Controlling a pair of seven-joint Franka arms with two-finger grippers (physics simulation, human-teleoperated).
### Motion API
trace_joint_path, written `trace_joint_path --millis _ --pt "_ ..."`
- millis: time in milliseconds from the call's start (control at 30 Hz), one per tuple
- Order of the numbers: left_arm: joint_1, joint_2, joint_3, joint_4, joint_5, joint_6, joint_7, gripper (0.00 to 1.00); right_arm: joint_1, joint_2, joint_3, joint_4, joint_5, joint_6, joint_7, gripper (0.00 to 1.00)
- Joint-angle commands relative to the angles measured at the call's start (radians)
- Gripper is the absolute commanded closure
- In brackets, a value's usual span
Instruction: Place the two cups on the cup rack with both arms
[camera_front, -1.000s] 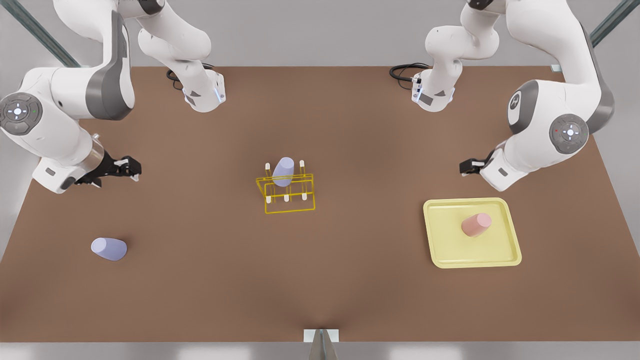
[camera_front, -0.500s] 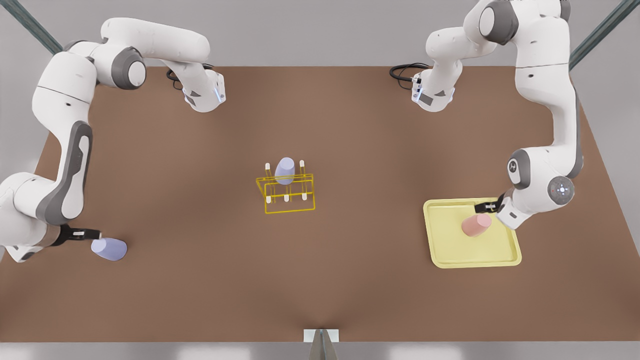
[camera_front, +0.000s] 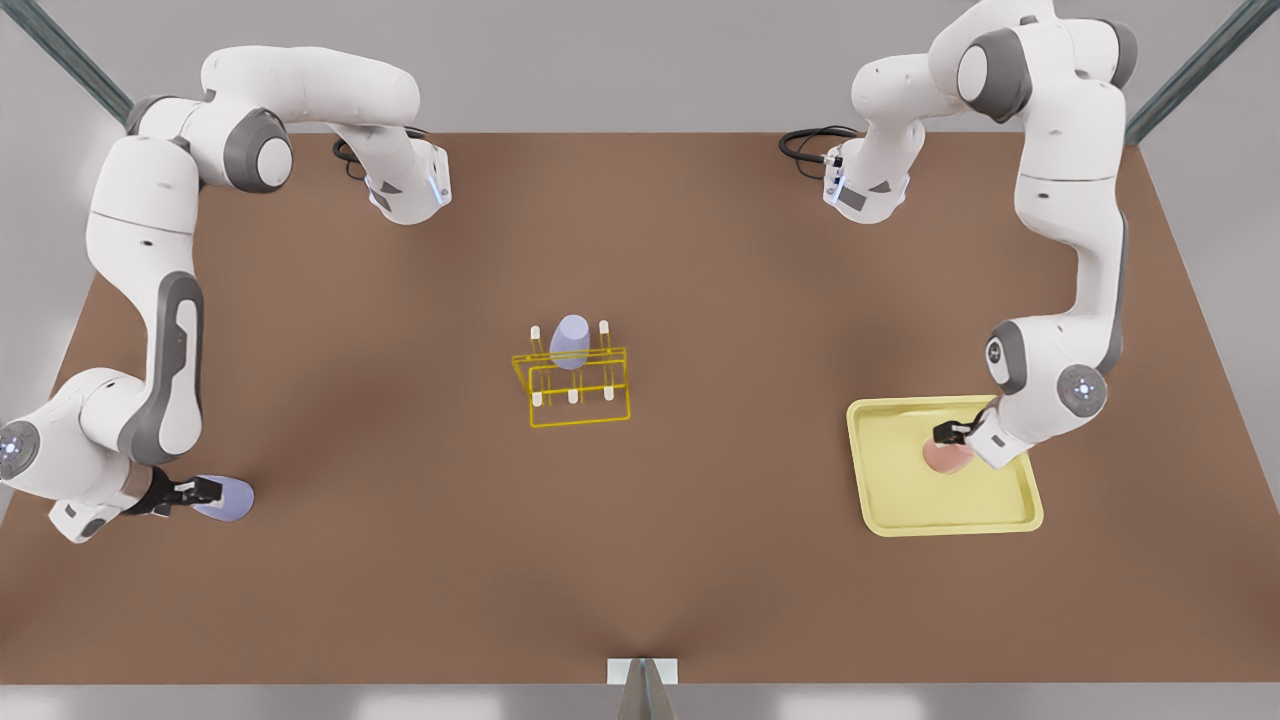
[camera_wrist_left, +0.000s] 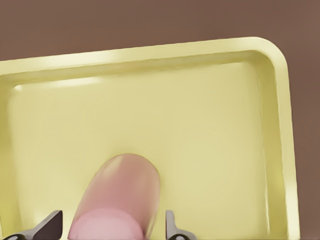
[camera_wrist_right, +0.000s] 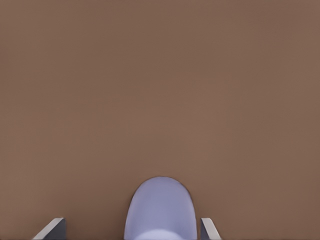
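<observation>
Spanning grey room: brown table (camera_front: 640, 560)

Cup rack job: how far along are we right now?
Done: one lavender cup sits on the cup rack. In hand: left gripper straddles the pink cup on the yellow tray, fingers open; right gripper straddles the other lavender cup on the table, open. Left: grasping, lifting, racking both.

Brown tabletop (camera_front: 700, 560), plain grey wall behind, dark diagonal struts (camera_front: 60, 55) in both upper corners
</observation>
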Motion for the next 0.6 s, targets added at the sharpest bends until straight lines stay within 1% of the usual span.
trace_joint_path --millis 0,200,267,467,500,533,567 --pt "-0.002 0.003 0.0 -0.009 0.002 0.021 0.089 0.0 0.0 -0.001 0.0 -0.018 0.005 0.043 -0.144 0.0" --pt "0.004 0.032 0.0 -0.016 0.0 0.023 0.089 0.0 -0.003 0.008 -0.011 -0.023 -0.004 0.042 -0.148 0.0" --pt "0.009 0.034 0.0 -0.016 0.002 0.024 0.089 0.0 0.0 0.014 -0.012 -0.026 -0.061 0.025 -0.145 0.0" --pt "0.009 0.045 0.0 -0.018 0.002 0.043 0.086 0.0 -0.003 0.023 -0.012 -0.049 -0.086 0.005 -0.14 0.0" --pt "0.009 0.045 0.0 -0.016 0.0 0.044 0.086 0.02 -0.003 0.025 -0.012 -0.057 -0.086 0.006 -0.137 0.0" --pt "0.009 0.045 0.0 -0.016 0.0 0.044 0.086 0.11 -0.006 0.023 -0.012 -0.072 -0.086 0.009 -0.113 0.0" --pt "0.009 0.045 0.0 -0.016 0.0 0.044 0.086 0.12 -0.008 0.022 -0.012 -0.084 -0.086 0.019 -0.107 0.0"
